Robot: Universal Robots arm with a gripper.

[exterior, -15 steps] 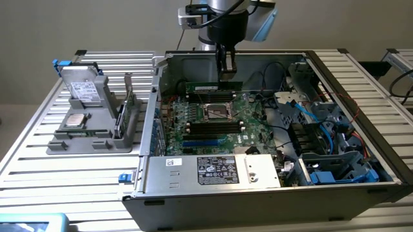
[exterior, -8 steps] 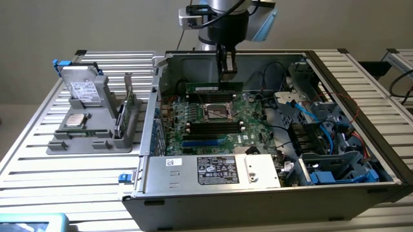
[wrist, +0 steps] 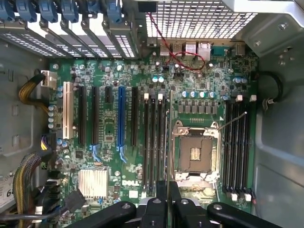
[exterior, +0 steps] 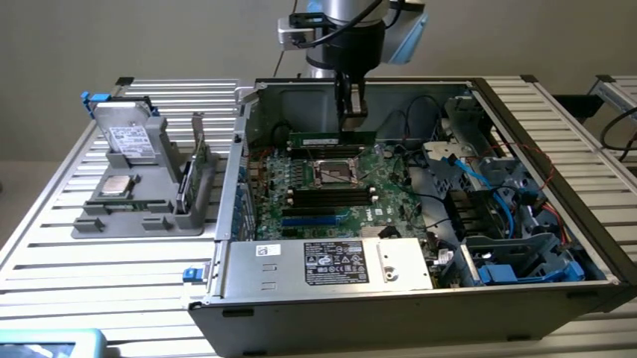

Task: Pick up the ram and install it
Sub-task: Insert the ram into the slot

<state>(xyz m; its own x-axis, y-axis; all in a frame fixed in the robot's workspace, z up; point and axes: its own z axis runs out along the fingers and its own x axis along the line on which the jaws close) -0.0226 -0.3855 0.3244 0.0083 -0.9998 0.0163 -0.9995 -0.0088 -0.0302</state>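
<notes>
Your arm (exterior: 344, 45) reaches down into the open case (exterior: 398, 313), which stands on the slatted table (exterior: 100, 268)

Gripper (exterior: 350, 125): closed on the ram (exterior: 324, 139). The fingers pinch its upper edge near the middle, and the jaws are almost together with just the thin stick between them

Ram in the exterior view: it hangs level, long side running across the view, with the green face and pale label toward the camera. It sits above the board (exterior: 329, 212), over the far side of the socket (exterior: 336, 173) and apart from the black slots (exterior: 329, 195) on the socket's near side

In the wrist view you look straight down past the gripper (wrist: 167, 209) at the board (wrist: 111, 133). The ram (wrist: 168, 152) shows edge-on as a thin line running out from between the fingers. That line falls between the open socket (wrist: 194, 153) and one set of slots (wrist: 154, 142), just beside those slots. A second set lies on the socket's other side. The ram seems unseated, but edge-on you can't tell how high it rides or which slot it lines up with

A silver heatsink (wrist: 92, 183) sits near one board corner

Outside the case, at the exterior view's left, a grey tray (exterior: 139, 209) has a square silver chip (exterior: 118, 186) lying on it
</notes>
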